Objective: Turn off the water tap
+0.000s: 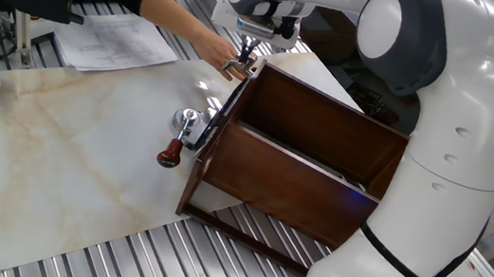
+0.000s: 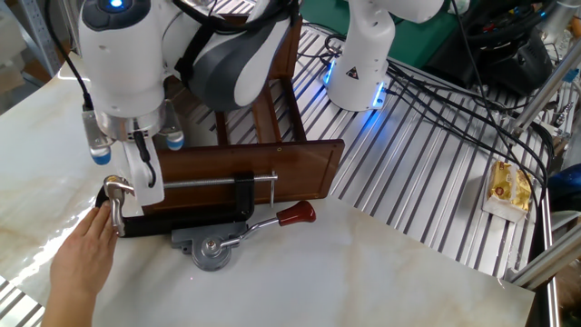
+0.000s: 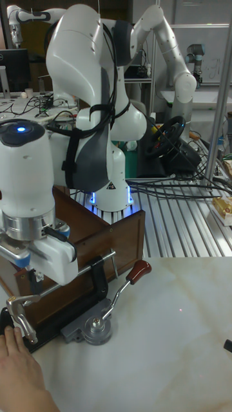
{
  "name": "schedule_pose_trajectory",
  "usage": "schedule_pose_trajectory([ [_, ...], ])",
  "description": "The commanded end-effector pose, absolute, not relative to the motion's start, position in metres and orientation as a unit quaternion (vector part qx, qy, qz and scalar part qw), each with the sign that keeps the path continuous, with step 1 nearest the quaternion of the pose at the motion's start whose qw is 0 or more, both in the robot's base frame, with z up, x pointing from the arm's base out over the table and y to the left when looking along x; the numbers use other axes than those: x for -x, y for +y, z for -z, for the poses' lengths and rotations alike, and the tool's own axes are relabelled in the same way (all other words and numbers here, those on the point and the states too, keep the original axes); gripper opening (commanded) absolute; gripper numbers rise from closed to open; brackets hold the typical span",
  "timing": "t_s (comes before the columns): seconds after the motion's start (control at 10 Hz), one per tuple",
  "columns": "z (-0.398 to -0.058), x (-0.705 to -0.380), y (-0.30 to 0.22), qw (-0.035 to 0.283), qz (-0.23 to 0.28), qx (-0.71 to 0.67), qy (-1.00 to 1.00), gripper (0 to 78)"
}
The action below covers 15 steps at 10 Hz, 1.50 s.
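One fixed view: the small silver metal tap with its short curved lever (image 1: 243,62) is sitting at the far upper corner of the dark brown wooden box (image 1: 307,156), which is lying on its side on the pale marble-patterned tabletop (image 1: 55,142). The white arm's two-finger gripper (image 1: 259,33) is hanging just above the tap. A person's bare hand (image 1: 213,51) is reaching in and touching the tap area, probably steadying it. The chrome fitting with the dark red round knob (image 1: 178,139) is lying against the box's edge, nearer the camera. Whether the jaws are apart or together cannot be told here.

The other fixed view: the tap (image 2: 115,202) is standing at the left end of a long black clamp bar (image 2: 182,222) running along the box front, likely so it does not shift when the lever is pushed. The gripper (image 2: 136,150) is poised directly over it, fingers pointing down; its white housing (image 2: 148,177) is showing beside the lever, the fingers hidden, so the jaw state is unclear. The hand (image 2: 82,263) is resting just below the tap.

Tall fixed view: the tap (image 3: 19,312) is sitting below the gripper (image 3: 35,273) (apparently not gripped). The hand (image 3: 19,373) is lying under it. No readable writing is showing in any view.
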<state>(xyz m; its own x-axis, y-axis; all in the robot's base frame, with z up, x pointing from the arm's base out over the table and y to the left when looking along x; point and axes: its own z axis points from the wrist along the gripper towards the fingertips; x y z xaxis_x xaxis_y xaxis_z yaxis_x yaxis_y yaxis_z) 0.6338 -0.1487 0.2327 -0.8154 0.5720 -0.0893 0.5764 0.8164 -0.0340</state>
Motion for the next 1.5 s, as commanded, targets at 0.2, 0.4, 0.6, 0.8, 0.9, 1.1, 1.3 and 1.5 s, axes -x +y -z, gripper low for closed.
schedule_pose_trajectory([
  [0.2, -0.2345, -0.6344, -0.149, 0.034, 0.054, -0.263, 0.963, 0.0],
  [0.4, -0.2345, -0.6344, -0.149, 0.0, 0.037, -0.206, 0.978, 0.0],
  [0.6, -0.2345, -0.6344, -0.149, -0.001, 0.031, -0.152, 0.988, 0.0],
  [0.8, -0.2345, -0.6344, -0.149, 0.005, 0.024, -0.133, 0.991, 0.0],
  [0.9, -0.2345, -0.6344, -0.149, 0.007, 0.011, -0.122, 0.992, 0.0],
  [1.1, -0.2345, -0.6344, -0.149, 0.016, 0.013, -0.093, 0.995, 0.0],
  [1.3, -0.2345, -0.6344, -0.149, 0.017, 0.015, -0.075, 0.997, 0.0],
  [1.5, -0.2344, -0.6348, -0.1489, 0.023, 0.015, -0.081, 0.996, 0.0],
])
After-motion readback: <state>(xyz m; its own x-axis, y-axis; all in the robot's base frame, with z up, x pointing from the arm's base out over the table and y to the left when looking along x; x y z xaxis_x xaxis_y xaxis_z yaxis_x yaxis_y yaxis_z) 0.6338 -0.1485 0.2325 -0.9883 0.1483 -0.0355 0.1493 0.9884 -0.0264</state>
